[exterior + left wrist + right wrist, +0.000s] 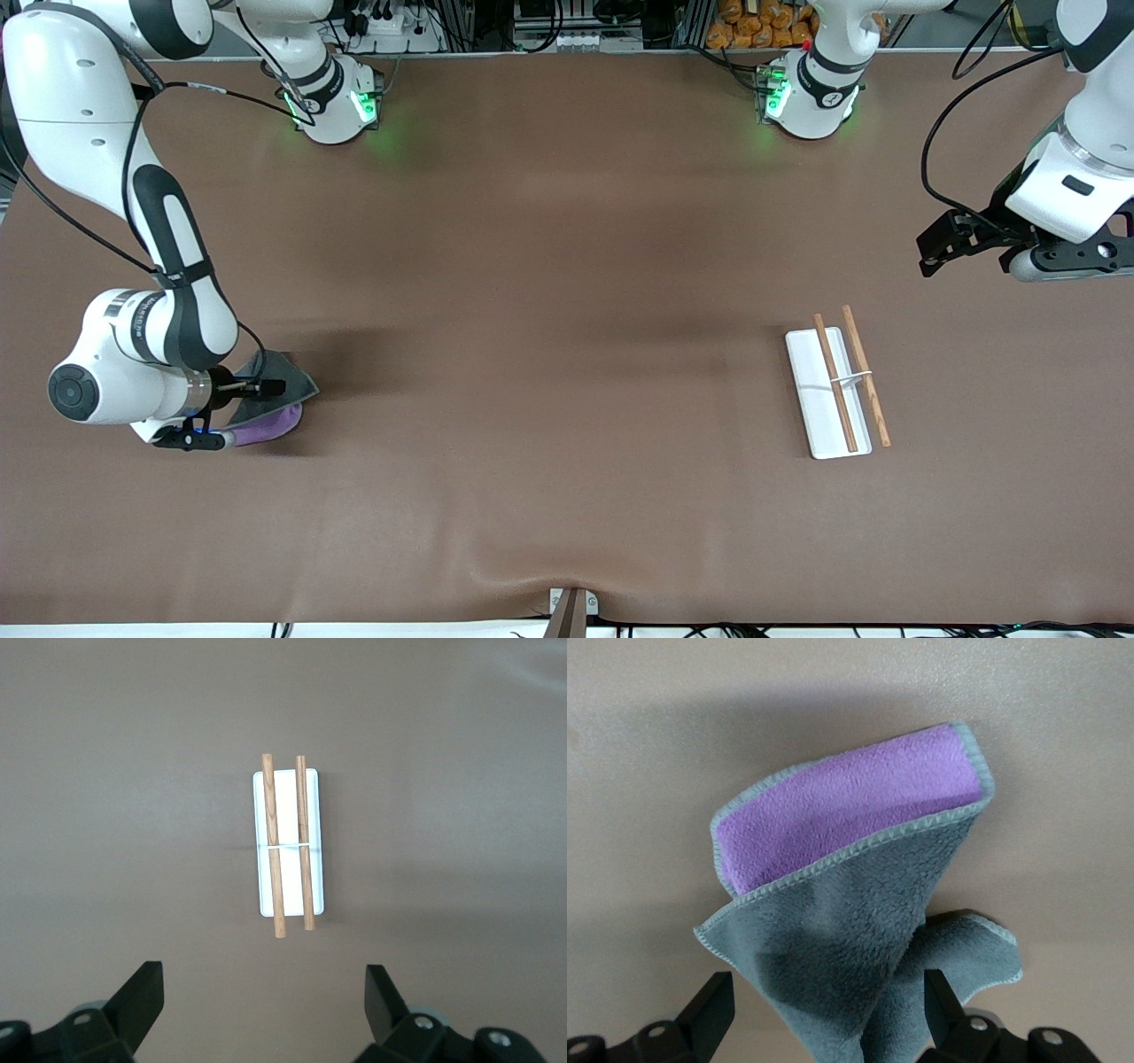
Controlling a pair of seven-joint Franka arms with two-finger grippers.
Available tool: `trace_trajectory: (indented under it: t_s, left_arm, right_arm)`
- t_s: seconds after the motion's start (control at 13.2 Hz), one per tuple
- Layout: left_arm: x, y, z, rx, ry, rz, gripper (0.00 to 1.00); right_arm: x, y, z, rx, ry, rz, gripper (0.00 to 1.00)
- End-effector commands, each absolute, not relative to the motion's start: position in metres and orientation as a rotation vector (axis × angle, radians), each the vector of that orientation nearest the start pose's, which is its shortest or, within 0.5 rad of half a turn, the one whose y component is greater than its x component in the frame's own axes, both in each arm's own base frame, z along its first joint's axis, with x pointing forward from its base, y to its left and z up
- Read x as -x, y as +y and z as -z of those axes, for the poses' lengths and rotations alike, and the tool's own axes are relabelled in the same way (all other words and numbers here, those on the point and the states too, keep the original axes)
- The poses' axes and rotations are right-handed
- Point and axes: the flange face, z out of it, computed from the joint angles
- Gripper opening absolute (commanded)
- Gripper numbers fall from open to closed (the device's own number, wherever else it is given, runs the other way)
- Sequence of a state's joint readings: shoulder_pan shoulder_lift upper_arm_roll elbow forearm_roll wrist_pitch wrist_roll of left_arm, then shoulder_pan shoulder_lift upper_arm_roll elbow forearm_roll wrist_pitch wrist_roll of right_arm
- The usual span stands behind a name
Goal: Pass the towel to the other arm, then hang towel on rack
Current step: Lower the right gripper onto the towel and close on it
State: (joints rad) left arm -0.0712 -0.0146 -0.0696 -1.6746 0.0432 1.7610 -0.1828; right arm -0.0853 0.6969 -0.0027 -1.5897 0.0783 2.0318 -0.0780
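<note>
At the right arm's end of the brown table point(549, 266), the right arm's black two-finger gripper point(232, 413) is open above the small soft towel point(276, 409), dark grey on one face and purple on the other. In the right wrist view the cloth point(859, 904) lies bunched below the open fingers point(709, 1010), its purple face folded outward. From the front, the purple fold appears to touch the table.

Near the left arm's end lies the rack point(833, 390), a white rectangular base carrying two thin parallel brown wooden rods joined by a thin white crosspiece. The left arm's black gripper point(966, 244) waits in the air above that end of the table, its fingers point(142, 997) spread wide and empty, with the rack point(290, 843) visible below.
</note>
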Motion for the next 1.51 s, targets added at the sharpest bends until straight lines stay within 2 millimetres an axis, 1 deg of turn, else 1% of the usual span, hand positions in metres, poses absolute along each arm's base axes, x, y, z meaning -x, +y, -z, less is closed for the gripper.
trace_trajectory:
  t_s: [0.0,0.08,0.45,0.53,0.76,0.91,1.13,1.44]
  left_arm:
    - [-0.558,-0.075,-0.606,3.128,-0.067,0.175,1.00]
    - [-0.558,-0.075,-0.607,3.128,-0.067,0.177,1.00]
    - [-0.558,-0.077,-0.607,3.128,-0.062,0.177,1.00]
    - [-0.558,-0.079,-0.606,3.128,-0.055,0.175,1.00]
    - [-0.558,-0.087,-0.606,3.132,-0.041,0.182,1.00]
    - [-0.558,-0.088,-0.606,3.145,-0.049,0.179,1.00]
    - [-0.560,-0.088,-0.606,3.147,-0.051,0.190,1.00]
    - [-0.559,-0.086,-0.608,3.149,-0.056,0.197,1.00]
  right_arm:
    - [-0.669,-0.055,-0.203,2.990,0.148,-0.365,0.08]
    - [-0.669,-0.055,-0.203,2.957,0.183,-0.359,0.00]
    - [-0.669,-0.054,-0.203,2.946,0.191,-0.366,0.00]
    - [-0.669,-0.054,-0.206,2.946,0.192,-0.366,0.00]
    - [-0.672,-0.058,-0.223,2.947,0.181,-0.338,0.00]
    - [-0.673,-0.057,-0.258,2.944,0.165,-0.328,0.00]
    - [-0.672,-0.056,-0.323,2.952,0.140,-0.239,0.00]
    - [-0.665,-0.044,-0.406,2.959,-0.010,-0.098,0.00]
